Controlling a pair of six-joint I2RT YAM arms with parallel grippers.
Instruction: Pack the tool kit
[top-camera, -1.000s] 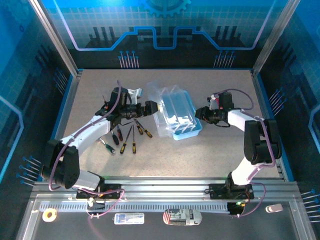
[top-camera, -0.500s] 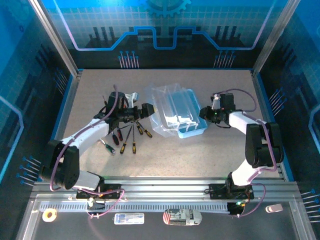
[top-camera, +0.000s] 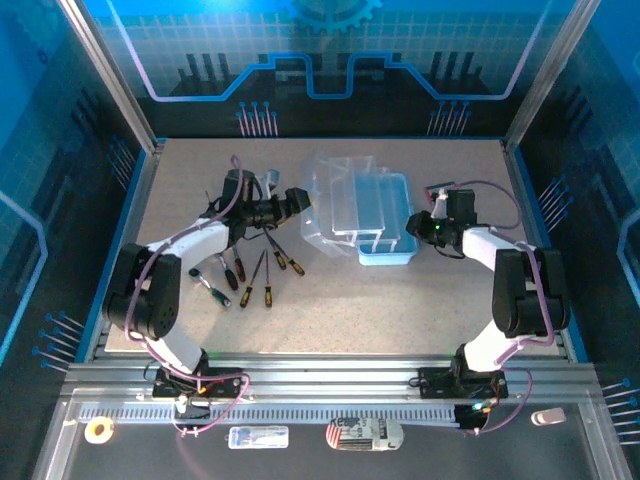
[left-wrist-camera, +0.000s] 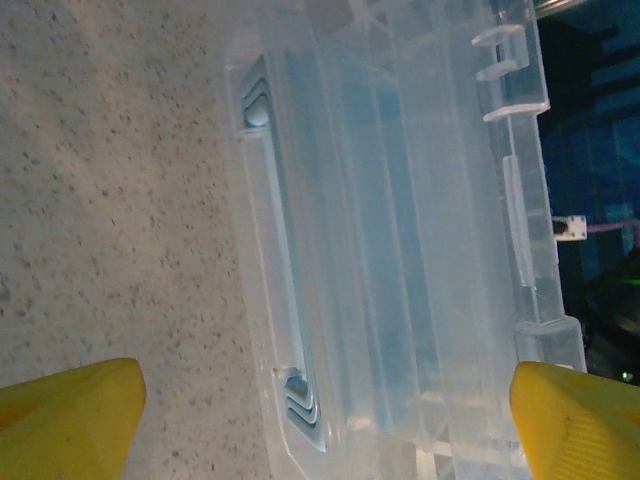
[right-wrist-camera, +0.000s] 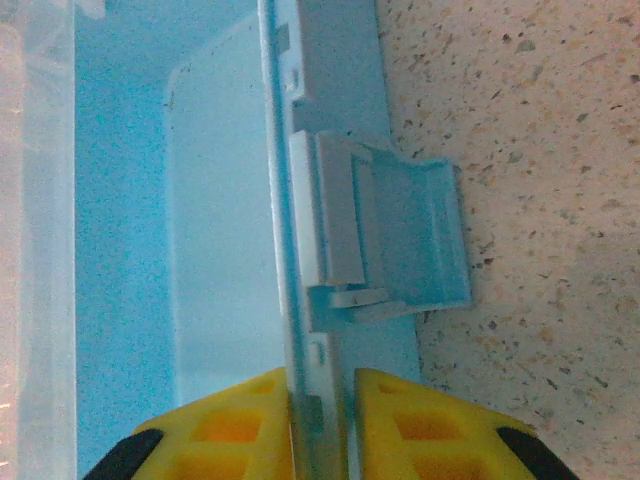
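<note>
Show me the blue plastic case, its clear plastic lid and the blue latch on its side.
Blue plastic case (top-camera: 386, 258): top external view, near rim.
Clear plastic lid (top-camera: 329, 202): top external view, flat middle.
Blue latch (right-wrist-camera: 392, 235): right wrist view, middle of the flap.

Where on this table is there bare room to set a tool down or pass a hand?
Free: the near strip of table between the blue case and the front rail, and the far strip behind the clear lid. Crowded: left of the lid, screwdrivers fan by the open left gripper; the right gripper pinches the case's right rim.
</note>
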